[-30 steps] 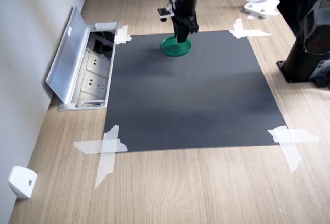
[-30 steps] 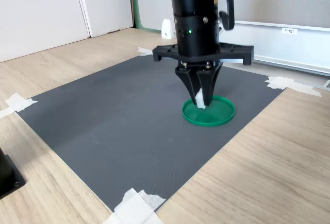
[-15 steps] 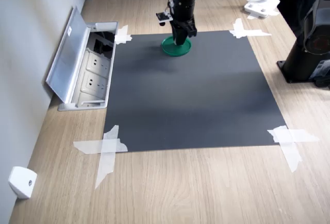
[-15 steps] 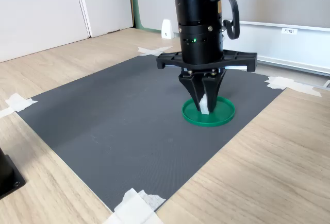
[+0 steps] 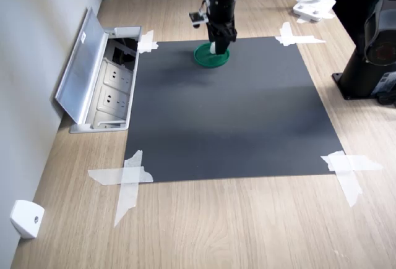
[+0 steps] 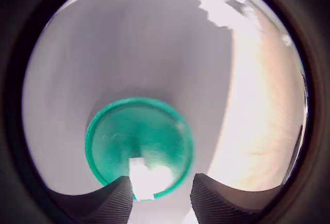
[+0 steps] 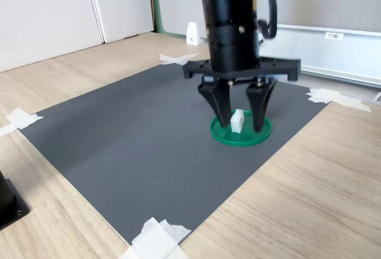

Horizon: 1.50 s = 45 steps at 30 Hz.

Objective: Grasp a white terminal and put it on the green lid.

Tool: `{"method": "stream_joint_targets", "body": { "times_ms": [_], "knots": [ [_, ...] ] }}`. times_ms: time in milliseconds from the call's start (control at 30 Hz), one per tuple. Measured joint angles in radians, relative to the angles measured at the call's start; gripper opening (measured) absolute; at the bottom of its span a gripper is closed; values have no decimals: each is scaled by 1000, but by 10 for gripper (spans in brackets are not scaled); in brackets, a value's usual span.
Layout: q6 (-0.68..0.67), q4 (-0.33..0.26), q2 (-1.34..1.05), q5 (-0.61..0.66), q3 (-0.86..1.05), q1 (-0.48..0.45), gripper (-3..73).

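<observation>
In the second exterior view, the small white terminal [image 7: 237, 120] stands upright on the round dark-green lid [image 7: 257, 135], right of centre, between the spread fingers of the gripper [image 7: 239, 123].

A dark grey mat [image 5: 229, 108] is lying taped to the wooden table [image 5: 247, 226] at its corners with white tape strips [image 5: 127, 179]. At centre left, an open socket box [image 5: 102, 80] is showing; a white wedge [image 5: 26, 217] is sitting lower left.

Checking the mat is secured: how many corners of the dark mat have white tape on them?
4: in the first exterior view, tape and hold the dark mat's far corners, and its near corners.
</observation>
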<state>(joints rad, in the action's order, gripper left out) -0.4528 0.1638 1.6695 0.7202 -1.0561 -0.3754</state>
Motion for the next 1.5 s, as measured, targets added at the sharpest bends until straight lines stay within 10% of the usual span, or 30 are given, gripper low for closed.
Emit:
{"method": "stream_joint_targets", "body": {
  "times_ms": [167,367,567,1033,1500],
  "knots": [
    [66,-36,-157,0,1,0,256],
    [93,-264,-400,11,3,0,16],
    [94,-340,-558,59,56,27,-5],
    [290,-337,-1250,-378,683,194,-5],
    [321,-333,-1680,-293,966,194,-6]
  ]
}}
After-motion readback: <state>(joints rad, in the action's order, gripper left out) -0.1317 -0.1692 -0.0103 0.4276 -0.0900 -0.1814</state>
